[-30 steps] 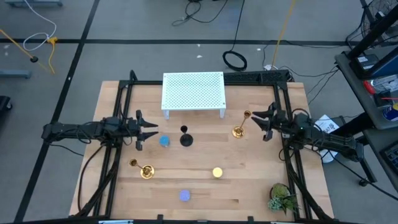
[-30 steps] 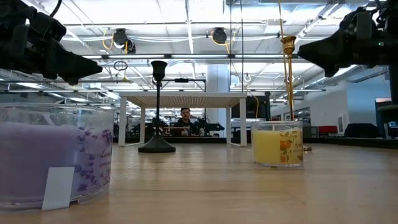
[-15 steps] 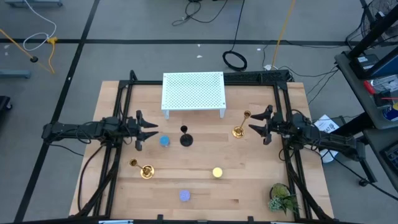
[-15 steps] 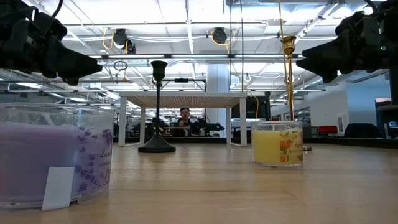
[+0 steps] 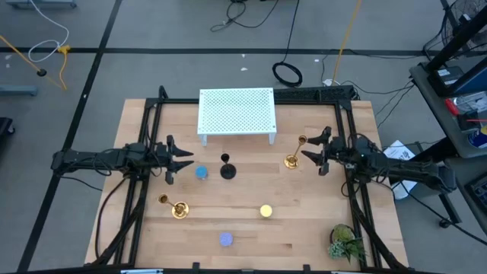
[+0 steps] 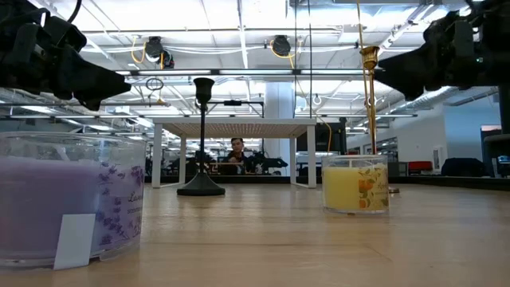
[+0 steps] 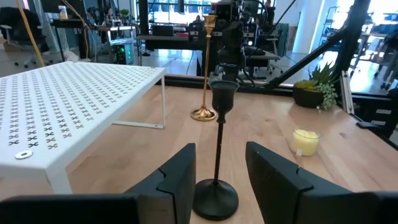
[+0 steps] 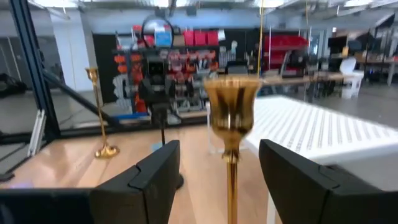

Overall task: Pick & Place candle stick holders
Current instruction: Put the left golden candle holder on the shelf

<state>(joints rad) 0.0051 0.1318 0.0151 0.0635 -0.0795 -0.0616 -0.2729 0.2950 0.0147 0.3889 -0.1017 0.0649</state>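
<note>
Hovering beside the gold stick, your right hand has its fingers spread wide, the stick's cup showing between them with clear gaps on both sides, so nothing is gripped. Your left hand waits on the other side of the desk, fingers part open and holding nothing, facing the black stick with the blue cup just below it. You've got the second gold stick nearer the front, the yellow cup and purple cup there too.
</note>
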